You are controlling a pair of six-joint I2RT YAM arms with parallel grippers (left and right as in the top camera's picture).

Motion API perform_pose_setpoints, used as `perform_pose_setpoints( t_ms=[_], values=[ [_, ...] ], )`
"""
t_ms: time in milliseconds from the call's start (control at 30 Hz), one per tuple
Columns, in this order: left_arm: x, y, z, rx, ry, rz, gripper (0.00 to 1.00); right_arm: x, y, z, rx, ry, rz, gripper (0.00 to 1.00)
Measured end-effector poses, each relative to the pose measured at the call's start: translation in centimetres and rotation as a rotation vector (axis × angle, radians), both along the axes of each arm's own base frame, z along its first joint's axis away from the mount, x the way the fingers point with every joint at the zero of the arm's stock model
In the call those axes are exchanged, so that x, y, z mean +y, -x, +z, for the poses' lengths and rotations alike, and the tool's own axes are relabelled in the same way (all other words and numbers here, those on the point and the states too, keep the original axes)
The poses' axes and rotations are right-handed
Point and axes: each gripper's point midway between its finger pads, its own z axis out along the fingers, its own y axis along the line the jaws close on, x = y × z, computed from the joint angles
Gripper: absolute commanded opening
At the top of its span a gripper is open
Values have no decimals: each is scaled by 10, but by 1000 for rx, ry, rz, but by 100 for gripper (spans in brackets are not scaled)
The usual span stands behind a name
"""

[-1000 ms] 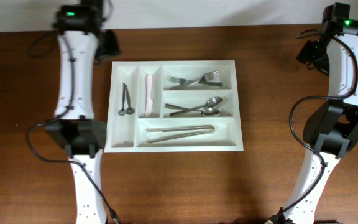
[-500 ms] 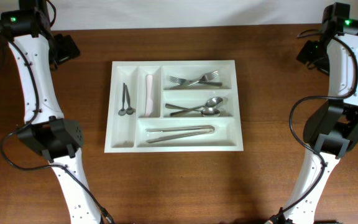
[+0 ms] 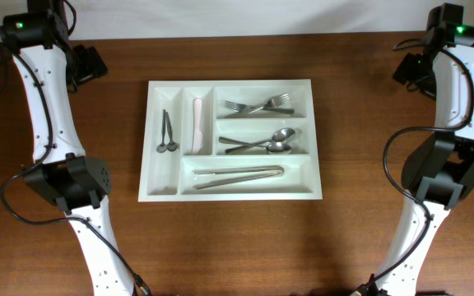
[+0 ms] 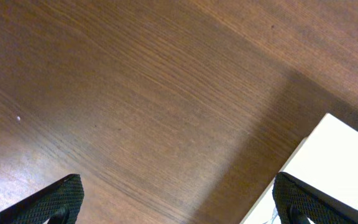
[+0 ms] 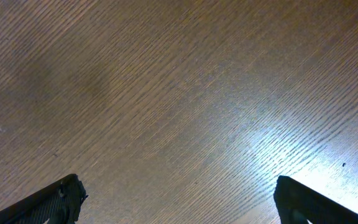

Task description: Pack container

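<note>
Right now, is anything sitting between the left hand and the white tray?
Nothing visible does. Only bare brown table lies between the left hand, which is open, and the tray at its left edge.

The dark brown wooden surface (image 3: 352,123) carries one thing directly: a white cutlery tray (image 3: 159,177), lying flat near the middle, its long sides parallel to the far edge.

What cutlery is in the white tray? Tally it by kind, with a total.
Small dark metal teaspoons: 2
Pale pink plastic knife: 1
Silver metal forks: 2
Silver metal spoons: 2
Silver metal tongs: 1
Total in the white plastic cutlery tray: 8; the overlapping forks and spoons are hard to separate.
</note>
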Motion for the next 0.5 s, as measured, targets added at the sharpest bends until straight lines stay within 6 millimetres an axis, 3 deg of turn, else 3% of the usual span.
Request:
perform_pose_setpoints(
  t_ms=[133, 267, 333, 400, 500],
  values=[
    [-1, -1, 0, -4, 5, 3, 99, 0, 0, 0, 0, 0, 1, 99],
    [-7, -37, 21, -181, 10, 14, 99, 0, 0, 0, 0, 0, 1, 99],
    [-16, -51, 45, -285, 6, 1, 99, 0, 0, 0, 0, 0, 0, 99],
    [-33, -62, 81, -402, -4, -28, 99, 0, 0, 0, 0, 0, 1, 99],
    [-68, -54, 149, -565, -21, -80, 99, 0, 0, 0, 1, 0, 1, 99]
  ],
)
